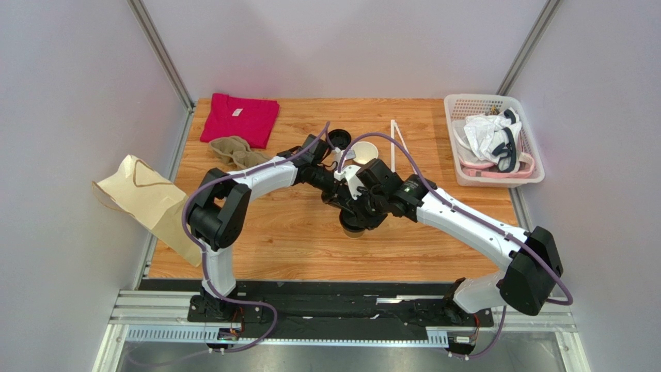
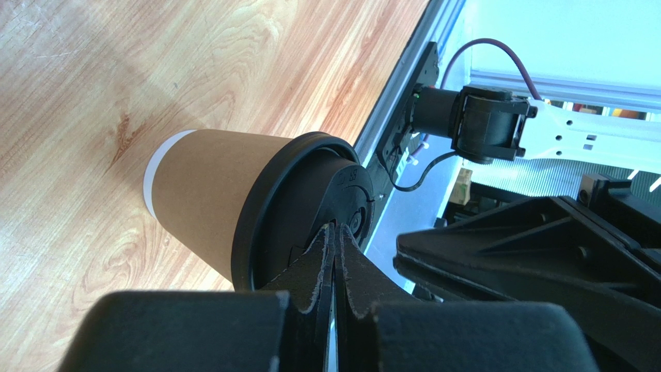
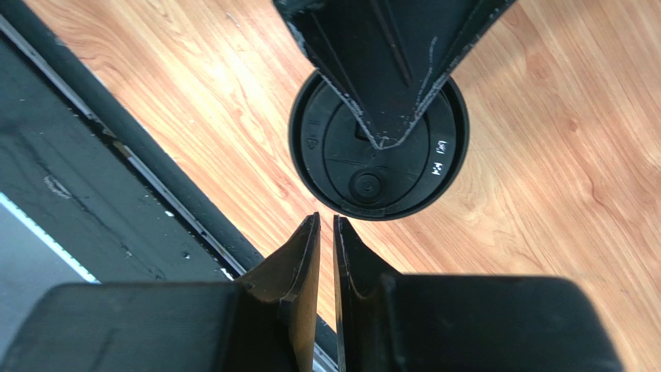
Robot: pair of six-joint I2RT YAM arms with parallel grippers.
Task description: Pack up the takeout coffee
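Observation:
The takeout coffee, a tan paper cup [image 2: 203, 186] with a black lid [image 3: 365, 182], stands upright on the wooden table near the front middle [image 1: 353, 226]. My left gripper [image 2: 336, 231] is shut and empty, its tips resting on top of the lid; its fingers [image 3: 384, 70] show over the lid in the right wrist view. My right gripper [image 3: 327, 220] is shut and empty, its tips just beside the lid's rim on the near side. In the top view both grippers, left [image 1: 349, 208] and right [image 1: 374, 211], crowd over the cup and hide most of it.
A brown paper bag [image 1: 147, 203] lies off the table's left edge. An open tan cup with a white inside [image 1: 365, 151], a loose black lid [image 1: 339, 139] and a white straw [image 1: 396, 143] lie behind the arms. A red shirt [image 1: 239, 118], tan cloth [image 1: 233, 149] and basket [image 1: 458, 105] are at the back.

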